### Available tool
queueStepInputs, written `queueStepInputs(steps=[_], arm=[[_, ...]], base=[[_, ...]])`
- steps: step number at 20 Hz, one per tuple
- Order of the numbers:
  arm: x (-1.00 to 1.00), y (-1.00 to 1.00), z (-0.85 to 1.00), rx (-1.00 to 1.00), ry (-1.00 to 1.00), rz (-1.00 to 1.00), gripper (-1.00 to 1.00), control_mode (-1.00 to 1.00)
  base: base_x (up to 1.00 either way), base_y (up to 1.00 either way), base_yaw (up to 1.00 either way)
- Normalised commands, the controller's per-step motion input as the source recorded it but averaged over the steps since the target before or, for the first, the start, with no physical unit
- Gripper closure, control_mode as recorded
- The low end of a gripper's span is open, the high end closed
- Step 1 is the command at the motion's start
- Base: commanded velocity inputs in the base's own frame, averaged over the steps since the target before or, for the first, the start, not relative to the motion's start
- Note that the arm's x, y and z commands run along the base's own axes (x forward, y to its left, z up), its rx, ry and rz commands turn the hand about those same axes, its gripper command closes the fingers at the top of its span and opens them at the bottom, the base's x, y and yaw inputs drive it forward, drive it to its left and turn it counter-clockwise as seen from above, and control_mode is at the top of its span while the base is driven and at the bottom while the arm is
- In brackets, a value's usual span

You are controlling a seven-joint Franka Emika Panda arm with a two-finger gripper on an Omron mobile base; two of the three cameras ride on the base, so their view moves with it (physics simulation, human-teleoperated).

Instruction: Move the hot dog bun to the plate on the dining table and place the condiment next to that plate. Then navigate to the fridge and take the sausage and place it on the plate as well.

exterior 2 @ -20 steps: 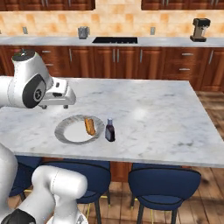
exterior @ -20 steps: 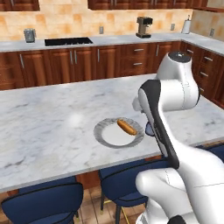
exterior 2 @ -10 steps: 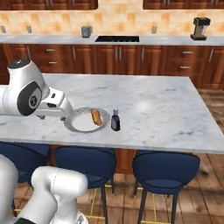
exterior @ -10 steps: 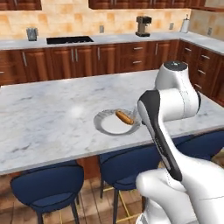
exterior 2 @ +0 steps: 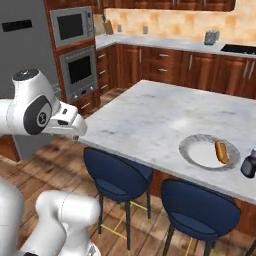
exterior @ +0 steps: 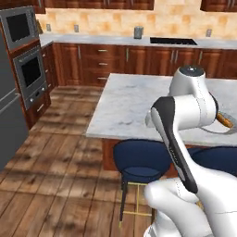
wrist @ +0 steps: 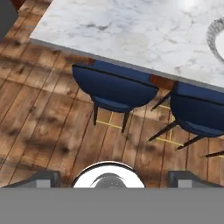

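Gripper (wrist: 113, 181) is spread wide with nothing in it, looking down at the wood floor and blue stools (wrist: 114, 89) past the dining table (exterior 2: 150, 117) edge. Off to its side, the hot dog bun (exterior 2: 221, 151) sits on the plate (exterior 2: 192, 149), with the condiment (exterior 2: 248, 165) right beside the rim. Sausage run is next, I'd guess. Main worry: the raised elbow could clip the table or a stool while the base turns toward the grey fridge (exterior: 9, 115).

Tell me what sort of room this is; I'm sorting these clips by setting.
A rendered home kitchen: a marble-topped dining table with dark blue stools, wooden cabinets under a counter with a cooktop, and a built-in wall oven.
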Motion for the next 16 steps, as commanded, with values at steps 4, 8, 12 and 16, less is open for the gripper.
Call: queueStepInputs(steps=[4, 8, 12, 16], arm=[[0.00, 0.00, 0.00, 0.00, 0.00, 0.00, -1.00, 1.00], [0.00, 0.00, 0.00, 0.00, 0.00, 0.00, -1.00, 1.00], [0.00, 0.00, 0.00, 0.00, 0.00, 0.00, -1.00, 1.00], [0.00, 0.00, 0.00, 0.00, 0.00, 0.00, -1.00, 1.00]], base=[[0.19, 1.00, 0.58], [0.63, 0.98, 0.50], [0.94, 0.73, 0.46], [1.00, 0.13, 0.39]])
